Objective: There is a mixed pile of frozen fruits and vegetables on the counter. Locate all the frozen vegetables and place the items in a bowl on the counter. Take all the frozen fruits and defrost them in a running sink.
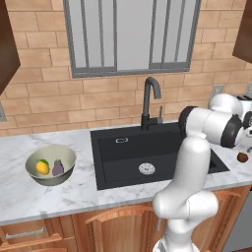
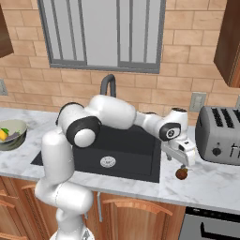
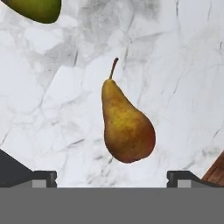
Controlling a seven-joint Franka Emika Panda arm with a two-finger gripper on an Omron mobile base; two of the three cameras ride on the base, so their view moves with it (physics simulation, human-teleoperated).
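My gripper (image 2: 182,161) hangs open just above a red-brown fruit (image 2: 181,174) on the counter (image 2: 206,185), right of the sink (image 2: 131,145). From the hand it is a brown-yellow pear (image 3: 127,127) with a stem, lying between my open fingertips (image 3: 43,177) and untouched. A green-sided fruit (image 3: 37,8) lies just beyond it, cut off by the frame edge. The same brown fruit (image 1: 242,157) sits at the far right. The pale bowl (image 1: 65,152) stands left of the sink (image 1: 123,162) and holds a yellow-orange piece (image 1: 43,168) and a purple-grey lump (image 1: 58,168).
A tall black tap (image 1: 150,98) rises behind the basin, and a steel drain (image 1: 146,169) sits in its floor. A grey toaster (image 2: 220,136) stands on the counter right of my gripper. The brick wall and window close off the back.
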